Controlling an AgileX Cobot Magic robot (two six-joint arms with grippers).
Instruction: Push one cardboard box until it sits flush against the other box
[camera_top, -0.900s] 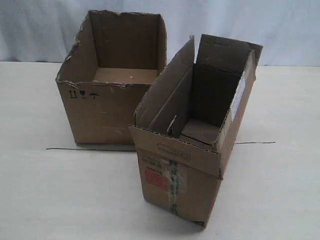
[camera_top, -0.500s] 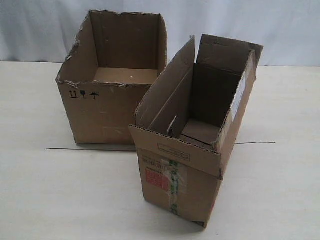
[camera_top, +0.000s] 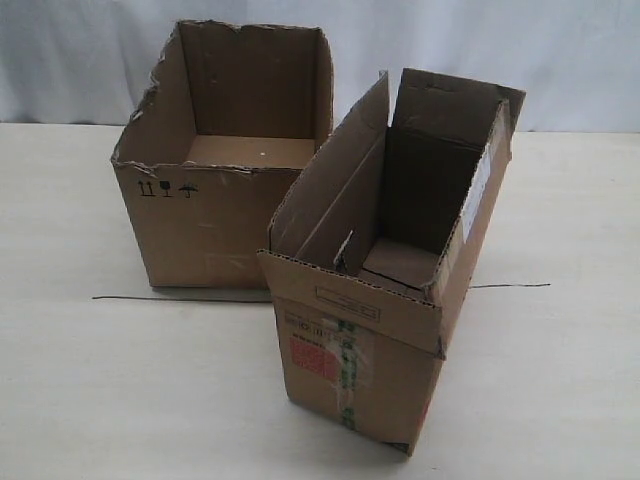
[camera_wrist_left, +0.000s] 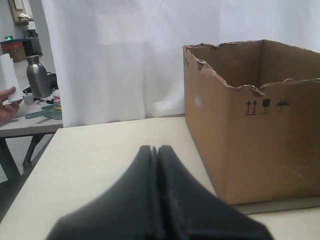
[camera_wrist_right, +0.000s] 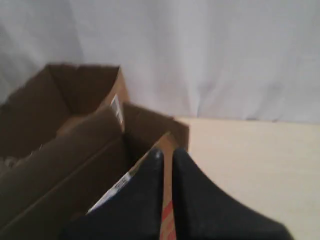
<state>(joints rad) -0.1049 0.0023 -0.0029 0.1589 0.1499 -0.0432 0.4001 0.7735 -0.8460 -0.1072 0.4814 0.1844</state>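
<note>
The narrow cardboard box (camera_top: 360, 370), with its red label and green-printed tape, stands open at the front right, angled, its long flaps up. Its left flap leans at the right wall of the other box (camera_top: 205, 225), the wide torn-rimmed carton behind it on the left. No gripper shows in the exterior view. My left gripper (camera_wrist_left: 157, 149) is shut and empty, low over the table, with the other box (camera_wrist_left: 260, 145) a short way ahead and to one side. My right gripper (camera_wrist_right: 167, 151) is shut, raised beside the cardboard box (camera_wrist_right: 65, 165), touching nothing I can see.
Both cartons stand on a pale table (camera_top: 100, 380) crossed by a thin dark line (camera_top: 180, 297), with a white curtain (camera_top: 450, 40) behind. In the left wrist view a side table with a metal bottle (camera_wrist_left: 37, 76) stands beyond the table edge.
The narrow box has not moved. The wide box has not moved.
</note>
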